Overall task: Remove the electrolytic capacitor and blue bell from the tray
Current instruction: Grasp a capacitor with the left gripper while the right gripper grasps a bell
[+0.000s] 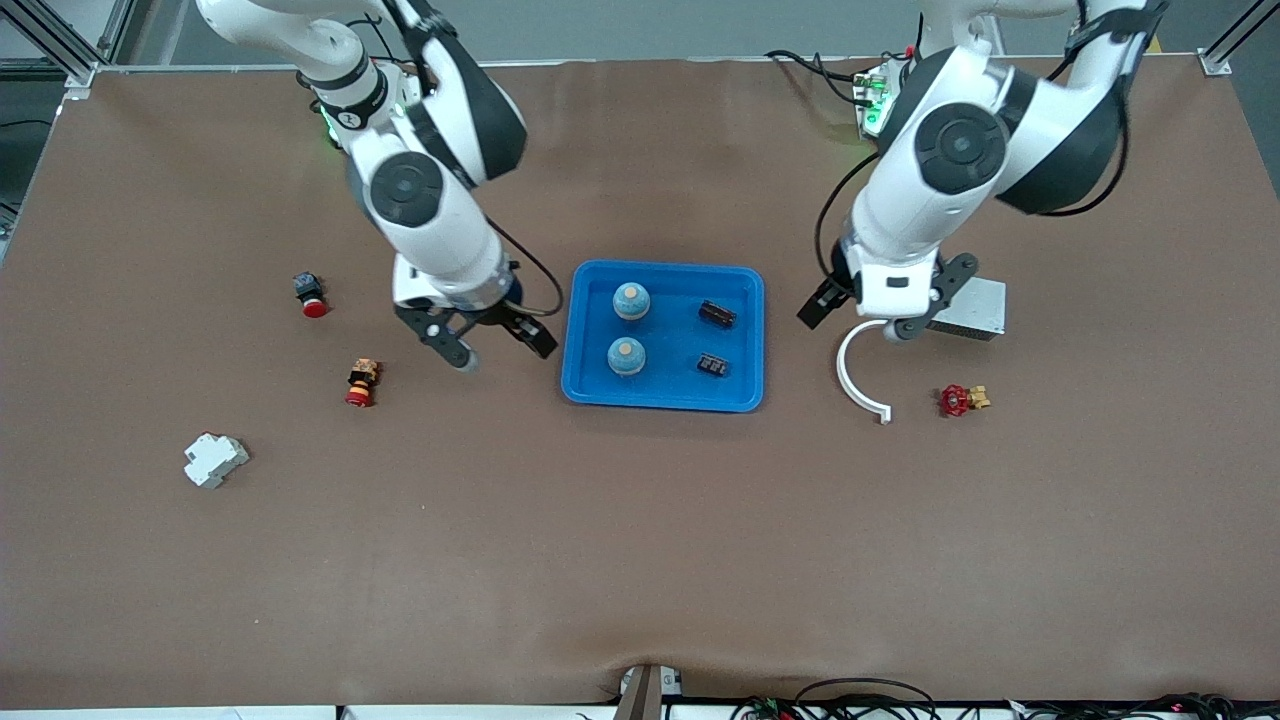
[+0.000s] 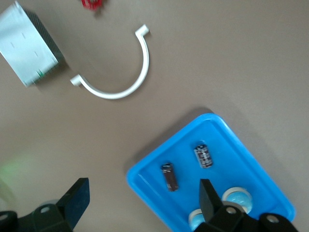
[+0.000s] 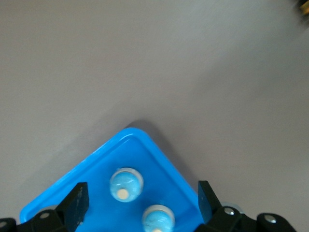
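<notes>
A blue tray point(image 1: 668, 338) sits mid-table. In it are two blue dome bells point(image 1: 631, 300) point(image 1: 626, 356) toward the right arm's end and two dark capacitors point(image 1: 716, 314) point(image 1: 711, 365) toward the left arm's end. My right gripper point(image 1: 497, 346) is open and empty over the table beside the tray. Its wrist view shows the tray corner point(image 3: 96, 169) and both bells point(image 3: 126, 184) point(image 3: 158, 220) between its fingers. My left gripper point(image 1: 862, 318) is open and empty over the table beside the tray's other end. Its wrist view shows the capacitors point(image 2: 169, 176) point(image 2: 203, 156).
A white curved strip point(image 1: 855, 375), a grey box point(image 1: 970, 308) and a red valve point(image 1: 960, 399) lie toward the left arm's end. Two red push buttons point(image 1: 311, 296) point(image 1: 361, 382) and a white block point(image 1: 214, 459) lie toward the right arm's end.
</notes>
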